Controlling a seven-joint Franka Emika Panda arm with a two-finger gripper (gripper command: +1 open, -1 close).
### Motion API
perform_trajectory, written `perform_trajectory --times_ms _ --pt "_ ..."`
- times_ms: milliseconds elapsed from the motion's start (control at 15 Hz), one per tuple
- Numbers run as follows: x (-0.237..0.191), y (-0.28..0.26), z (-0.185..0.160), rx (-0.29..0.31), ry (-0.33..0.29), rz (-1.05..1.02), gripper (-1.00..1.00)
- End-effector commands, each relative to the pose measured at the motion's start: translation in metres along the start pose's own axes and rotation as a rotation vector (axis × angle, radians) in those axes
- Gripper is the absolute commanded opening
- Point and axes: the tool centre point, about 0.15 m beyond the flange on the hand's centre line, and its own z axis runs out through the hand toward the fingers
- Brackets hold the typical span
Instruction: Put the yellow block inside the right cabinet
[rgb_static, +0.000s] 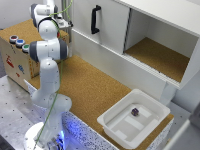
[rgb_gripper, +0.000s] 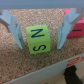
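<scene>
yellow block (rgb_gripper: 39, 39) on cork, between the spread fingers (rgb_gripper: 14, 27) of the open pincer (rgb_gripper: 40, 31), not yet clamped. right cabinet (rgb_static: 159, 56) well apart, empty; grasp, carry and placement all remain.

arm (rgb_static: 48, 75): white rounded links | grey joints | fingers (rgb_gripper: 13, 29): pale blue-grey

Only readable stuff is on the yellow block (rgb_gripper: 38, 39) in the wrist view — dark letters on two of its faces, an "N" toward 12 o'clock and an "S" toward 6. Red print on a white edge (rgb_gripper: 74, 61) at 5 o'clock — too blurry to read.
</scene>
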Motion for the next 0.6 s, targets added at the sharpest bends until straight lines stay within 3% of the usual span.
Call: perform_trajectory --times_ms 0,267,533 --pt "0.012 -0.006 0.003 -0.036 -0.037 -0.019 -1.0" --pt "-0.01 0.022 -0.012 -0.049 -0.011 0.093 -1.0" --pt "-0.088 0.08 -0.039 -0.063 0.044 0.385 -1.0"
